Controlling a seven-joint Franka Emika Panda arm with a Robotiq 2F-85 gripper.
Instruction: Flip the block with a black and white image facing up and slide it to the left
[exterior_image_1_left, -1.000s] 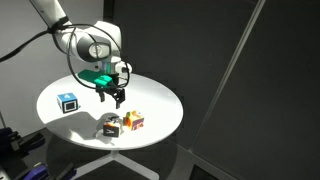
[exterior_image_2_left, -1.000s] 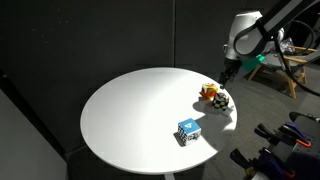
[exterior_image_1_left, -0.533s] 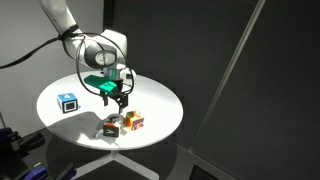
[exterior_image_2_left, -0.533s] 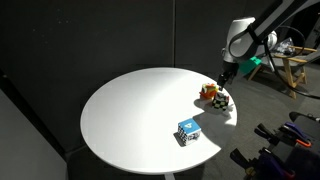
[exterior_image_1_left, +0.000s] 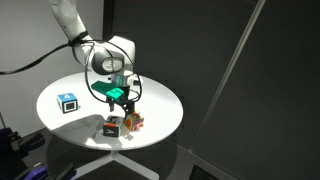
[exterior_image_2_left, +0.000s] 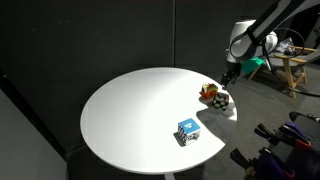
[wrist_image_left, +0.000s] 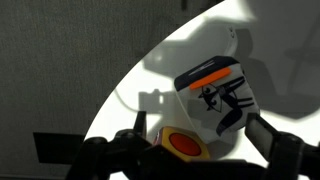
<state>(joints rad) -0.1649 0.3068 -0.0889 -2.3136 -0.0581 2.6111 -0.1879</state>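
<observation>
The block (exterior_image_1_left: 112, 127), a small dark cube with black-and-white picture faces, sits near the front edge of the round white table (exterior_image_1_left: 70, 120), touching or nearly touching the orange-yellow cube (exterior_image_1_left: 134, 122). In an exterior view the block (exterior_image_2_left: 222, 100) lies at the table's right edge beside the orange-yellow cube (exterior_image_2_left: 209, 92). My gripper (exterior_image_1_left: 125, 101) hangs open and empty just above this pair; it also shows in an exterior view (exterior_image_2_left: 227, 73). In the wrist view the block (wrist_image_left: 218, 98) shows a drawn figure and an orange stripe, and the orange-yellow cube (wrist_image_left: 181, 143) lies between my open fingers (wrist_image_left: 200, 135).
A blue-and-white cube (exterior_image_1_left: 68, 102) stands apart on the table; in an exterior view it (exterior_image_2_left: 188, 131) sits near the front edge. The table edge (exterior_image_2_left: 232, 112) is close to the block. Dark walls surround the table.
My gripper has moved down and toward the dark block and orange-yellow cube. The cubes have not moved.
</observation>
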